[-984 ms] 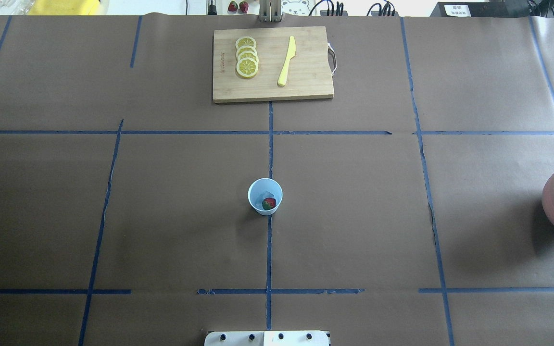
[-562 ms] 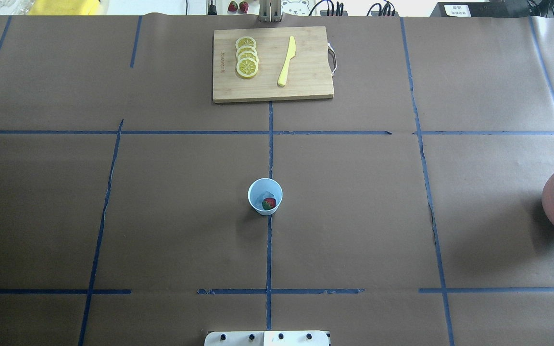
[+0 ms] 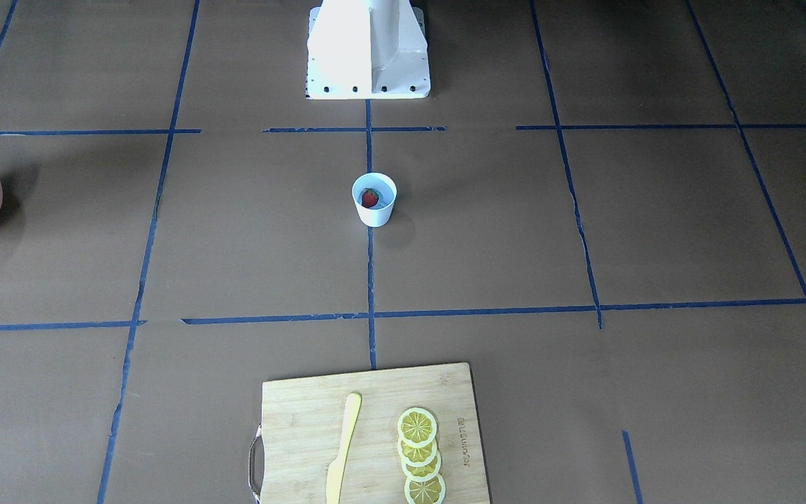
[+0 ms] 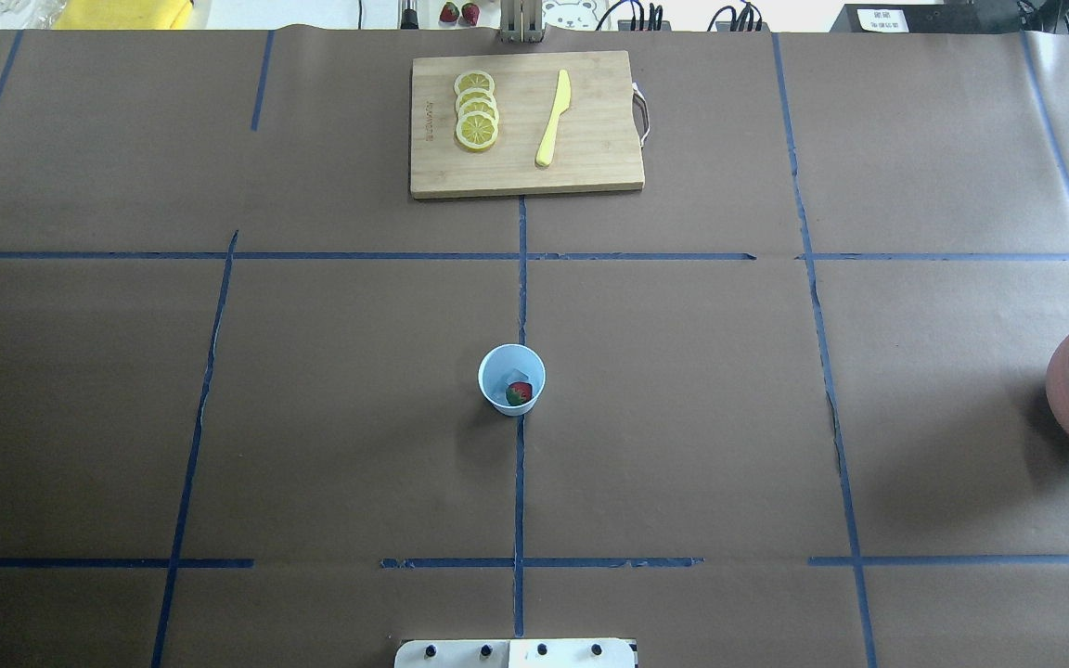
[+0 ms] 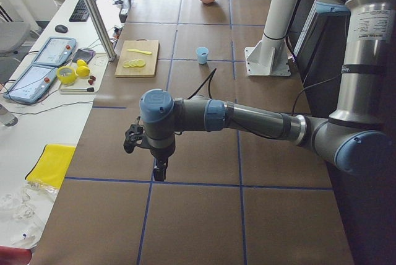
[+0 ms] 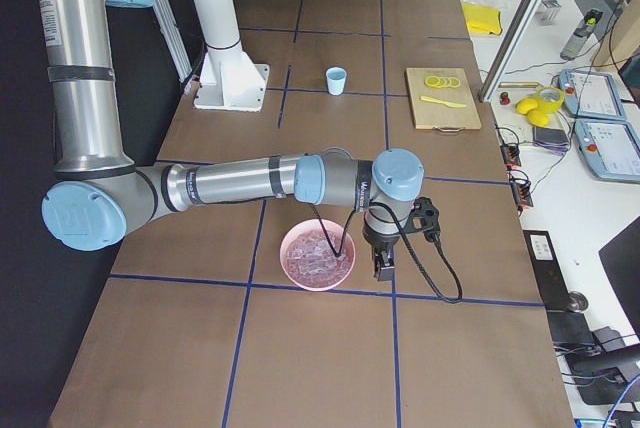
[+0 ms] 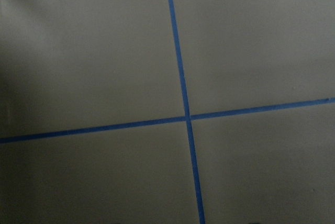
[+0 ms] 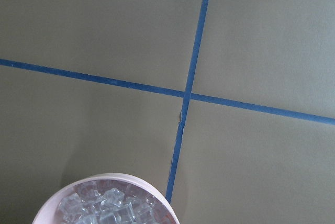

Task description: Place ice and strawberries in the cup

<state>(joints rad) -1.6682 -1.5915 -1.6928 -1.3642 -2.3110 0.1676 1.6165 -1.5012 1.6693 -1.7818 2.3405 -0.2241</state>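
Note:
The white cup (image 4: 511, 378) with its pale blue inside stands upright at the table's middle, on the blue centre line. A red strawberry (image 4: 519, 392) lies in it, also seen from the front (image 3: 370, 198), with a faint clear cube beside it. More ice (image 6: 318, 258) fills the pink bowl (image 6: 284, 256) at the table's right end. My right gripper (image 6: 383, 268) hangs just beside that bowl. My left gripper (image 5: 159, 172) hangs over bare table far to the left. I cannot tell whether either gripper is open or shut. Neither wrist view shows fingers.
A wooden cutting board (image 4: 590, 167) at the far middle carries several lemon slices (image 4: 476, 109) and a yellow knife (image 4: 553, 118). The robot base (image 3: 368, 49) stands at the near edge. Two strawberries (image 4: 460, 12) lie beyond the far edge. Blue tape lines cross the brown paper.

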